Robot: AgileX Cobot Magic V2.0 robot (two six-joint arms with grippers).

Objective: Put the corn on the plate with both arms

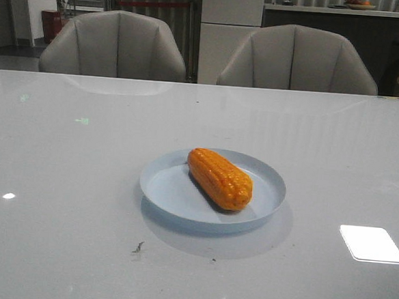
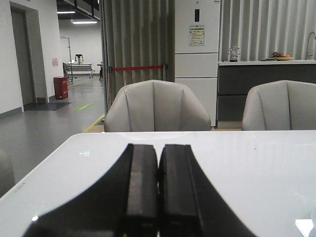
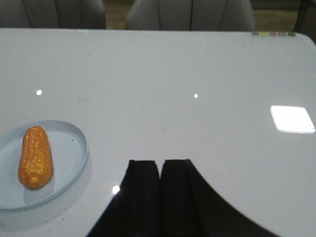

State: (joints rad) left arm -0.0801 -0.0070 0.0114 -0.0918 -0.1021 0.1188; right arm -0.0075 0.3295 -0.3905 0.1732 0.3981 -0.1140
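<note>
Both grippers have their fingers pressed together with nothing between them. Left gripper (image 2: pixel 158 192) shows in its wrist view as two black pads side by side, only a thin seam between them, held over the pale glossy table (image 2: pixel 247 168) and pointing toward the far edge. Past that edge stand two grey chairs (image 2: pixel 157 106), and behind them a ribbed wall, a white cabinet and a dark counter with a bowl of fruit on it. A corridor with a red bin opens on the far left.

Right gripper (image 3: pixel 159 197) looks the same in its own wrist view: two black pads closed against each other, empty, above bare table. It is well apart from the plate (image 3: pixel 74 163), which lies to its left. Bright light patches reflect on the tabletop, the largest a white rectangle to the gripper's right.

Neither gripper shows in the front view. There the corn (image 1: pixel 219 178) lies inside the plate (image 1: pixel 176 192), resting on its floor at a slant, one rounded end toward the far left rim and the other toward the near right. The cob is orange with rows of bumpy kernels and takes up the middle of the plate, with pale blue floor showing mostly on the near left. The plate sits flat on the table, roughly in the middle. A small dark mark (image 1: pixel 138 247) lies on the table just near of the plate, to the left.
</note>
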